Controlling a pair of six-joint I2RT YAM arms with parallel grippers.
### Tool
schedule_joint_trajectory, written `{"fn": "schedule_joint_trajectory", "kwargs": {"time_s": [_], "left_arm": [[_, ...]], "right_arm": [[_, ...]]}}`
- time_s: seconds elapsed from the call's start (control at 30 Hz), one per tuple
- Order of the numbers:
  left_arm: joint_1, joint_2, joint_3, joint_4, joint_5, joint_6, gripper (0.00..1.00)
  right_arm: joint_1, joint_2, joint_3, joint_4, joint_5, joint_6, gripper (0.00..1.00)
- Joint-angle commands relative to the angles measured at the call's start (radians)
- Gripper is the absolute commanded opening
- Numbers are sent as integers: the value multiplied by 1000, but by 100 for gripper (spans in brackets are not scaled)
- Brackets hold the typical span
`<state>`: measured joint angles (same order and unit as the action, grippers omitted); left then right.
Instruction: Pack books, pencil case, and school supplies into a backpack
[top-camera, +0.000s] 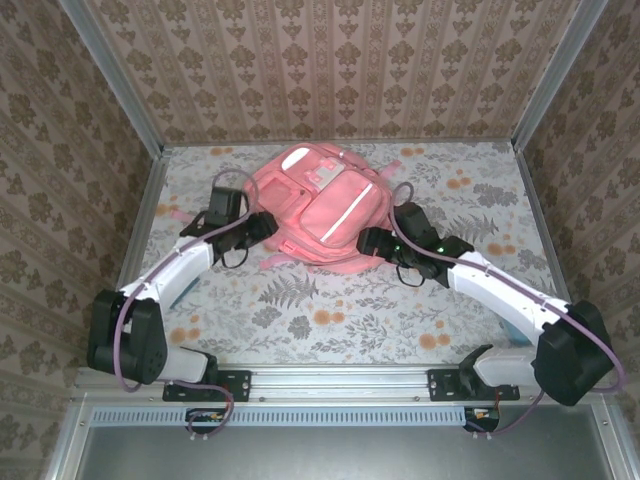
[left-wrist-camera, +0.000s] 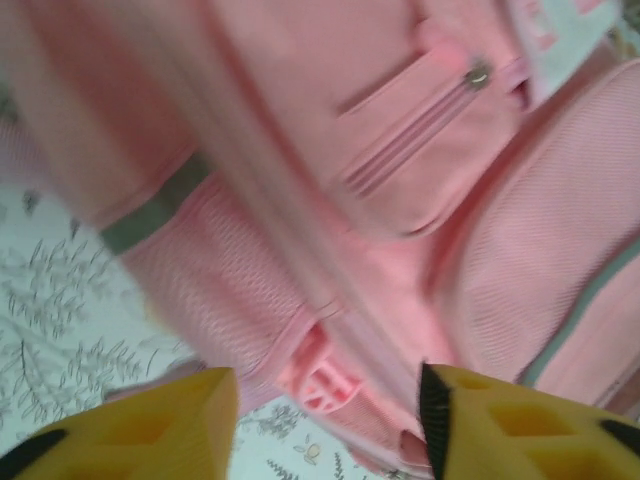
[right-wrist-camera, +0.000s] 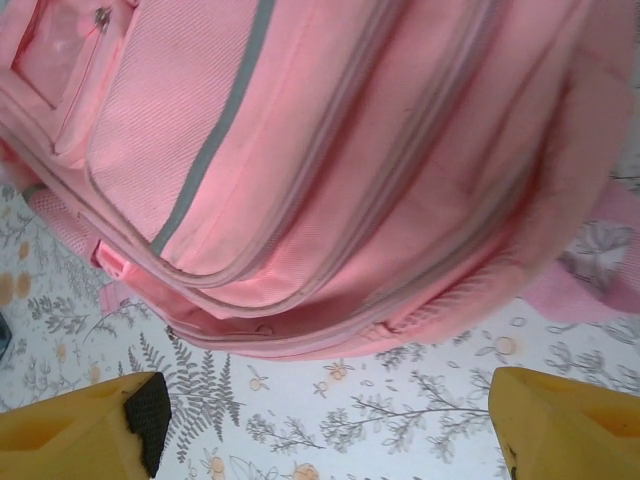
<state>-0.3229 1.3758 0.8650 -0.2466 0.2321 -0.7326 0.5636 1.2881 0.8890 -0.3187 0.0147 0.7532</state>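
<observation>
Pink backpack: flat, mid-counter. L fingers: apart, at backpack's left side, pink edge in gap. R fingers: spread wide, just off backpack's right side.

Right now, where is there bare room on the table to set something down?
Widest: the near tabletop, between the backpack, the left arm, the right arm and the front rail. The far right corner is also bare. Crowded: the backpack's sides, where the left gripper and right gripper sit close.
</observation>
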Motion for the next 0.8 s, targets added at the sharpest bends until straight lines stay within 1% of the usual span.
{"fn": "schedule_joint_trajectory", "kwargs": {"time_s": [0.0,0.17,0.2,0.27,0.4,0.53,0.63,0.7,0.77], "left_arm": [[5,-24,-83,134,62,-134,44],[5,25,-166,287,112,-227,43],[5,42,-172,327,136,-236,44],[3,86,-181,407,192,-269,50],[-18,154,-185,523,252,-322,52],[-50,205,-183,556,251,-357,55],[-67,218,-185,553,230,-371,58],[-74,205,-201,543,204,-379,61],[-80,175,-218,512,166,-372,62]], "right_arm": [[25,41,53,23,-9,-18,85],[54,76,65,38,-12,-2,85],[57,81,68,39,-12,0,85],[65,90,72,42,-16,3,85],[76,96,78,41,-15,6,85],[79,96,79,40,-15,12,85],[79,96,80,39,-14,12,85],[79,96,80,34,-15,13,85],[79,96,79,35,-12,15,85]]}}
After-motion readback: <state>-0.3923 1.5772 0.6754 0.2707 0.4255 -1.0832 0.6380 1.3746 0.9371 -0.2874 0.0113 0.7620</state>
